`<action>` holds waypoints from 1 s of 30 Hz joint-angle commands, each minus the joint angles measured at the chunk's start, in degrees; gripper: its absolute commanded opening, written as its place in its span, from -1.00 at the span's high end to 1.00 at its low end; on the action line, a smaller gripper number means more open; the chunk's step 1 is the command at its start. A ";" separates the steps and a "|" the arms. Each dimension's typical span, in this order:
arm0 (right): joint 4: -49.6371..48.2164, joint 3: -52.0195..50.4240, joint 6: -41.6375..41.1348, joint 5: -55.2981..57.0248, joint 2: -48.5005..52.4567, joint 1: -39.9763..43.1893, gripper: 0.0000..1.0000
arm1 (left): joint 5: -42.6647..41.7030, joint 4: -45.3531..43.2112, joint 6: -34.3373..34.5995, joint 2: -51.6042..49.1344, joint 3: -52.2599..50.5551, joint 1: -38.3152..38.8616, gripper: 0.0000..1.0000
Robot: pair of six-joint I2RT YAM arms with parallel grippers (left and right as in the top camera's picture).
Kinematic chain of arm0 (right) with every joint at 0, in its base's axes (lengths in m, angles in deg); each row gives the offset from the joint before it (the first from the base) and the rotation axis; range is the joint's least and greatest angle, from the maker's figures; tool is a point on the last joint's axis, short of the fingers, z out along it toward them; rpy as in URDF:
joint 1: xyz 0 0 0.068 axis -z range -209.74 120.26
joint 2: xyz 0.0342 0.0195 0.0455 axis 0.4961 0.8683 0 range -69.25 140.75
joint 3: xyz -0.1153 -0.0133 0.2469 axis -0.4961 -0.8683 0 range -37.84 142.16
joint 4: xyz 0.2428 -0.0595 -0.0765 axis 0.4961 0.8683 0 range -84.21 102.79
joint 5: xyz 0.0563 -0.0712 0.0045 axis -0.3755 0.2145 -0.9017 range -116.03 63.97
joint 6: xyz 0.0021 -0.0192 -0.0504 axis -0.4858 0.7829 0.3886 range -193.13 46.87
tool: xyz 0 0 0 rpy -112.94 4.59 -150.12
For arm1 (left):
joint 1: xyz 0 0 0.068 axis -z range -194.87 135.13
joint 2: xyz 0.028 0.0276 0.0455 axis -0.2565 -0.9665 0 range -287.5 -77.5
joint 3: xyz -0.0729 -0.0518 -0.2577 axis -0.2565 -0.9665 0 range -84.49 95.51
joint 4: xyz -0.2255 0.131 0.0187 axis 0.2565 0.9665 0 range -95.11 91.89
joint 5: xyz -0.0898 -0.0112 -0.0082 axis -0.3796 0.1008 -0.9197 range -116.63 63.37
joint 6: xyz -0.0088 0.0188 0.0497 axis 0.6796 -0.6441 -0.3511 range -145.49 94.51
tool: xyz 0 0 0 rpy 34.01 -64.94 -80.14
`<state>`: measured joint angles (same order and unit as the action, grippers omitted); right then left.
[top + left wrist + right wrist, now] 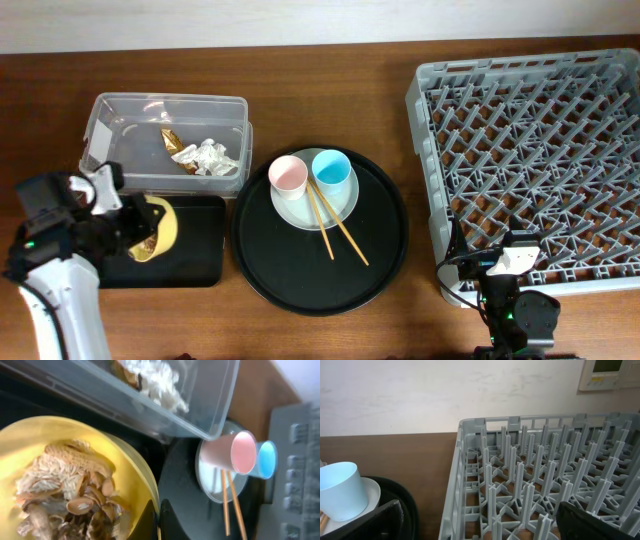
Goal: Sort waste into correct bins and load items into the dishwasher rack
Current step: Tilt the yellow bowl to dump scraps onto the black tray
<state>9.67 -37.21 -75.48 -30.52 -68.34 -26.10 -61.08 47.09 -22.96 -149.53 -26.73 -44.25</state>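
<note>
Sorting done: the gold-brown wrapper and the crumpled white napkin both lie inside the clear tub, side by side near its front wall.
Scraps: the tan-brown food scraps are heaped in the yellow bowl; none can be made out on the black rectangular tray.
Step in hand: by the look of it, tipping the scraps out, since the bowl is tilted on edge above the left part of that tray.
Left gripper: jaws pressed together on the bowl's rim, two dark fingers showing at the lower edge in the wrist view.
Loading left: the rack holds nothing visible.
Waiting items: pink cup and blue cup stand touching on the pale plate, chopsticks slanting off its front edge, all on the round black tray.
Right gripper: jaws spread wide and empty, at the rack's near left corner, well apart from the cups and plate.
Progress: judged under halfway, with paper waste binned, scraps to dump and five items to rack.
</note>
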 commanded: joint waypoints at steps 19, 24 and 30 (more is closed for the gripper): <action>0.26 -0.31 -0.04 0.28 -0.28 -0.35 -0.97 | -54.86 -4.83 -16.39 -22.51 -3.74 -15.47 1.00; 0.26 -0.31 -0.04 0.26 -0.28 -0.35 -0.97 | -55.74 -4.00 -16.35 -22.51 -4.48 -17.99 1.00; 0.26 -0.31 -0.04 0.28 -0.28 -0.35 -0.97 | -55.74 -3.32 -16.33 -22.51 -4.74 -20.81 1.00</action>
<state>9.67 -37.21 -75.50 -30.54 -68.34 -26.10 -114.55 43.31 -38.00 -171.65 -30.97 -63.35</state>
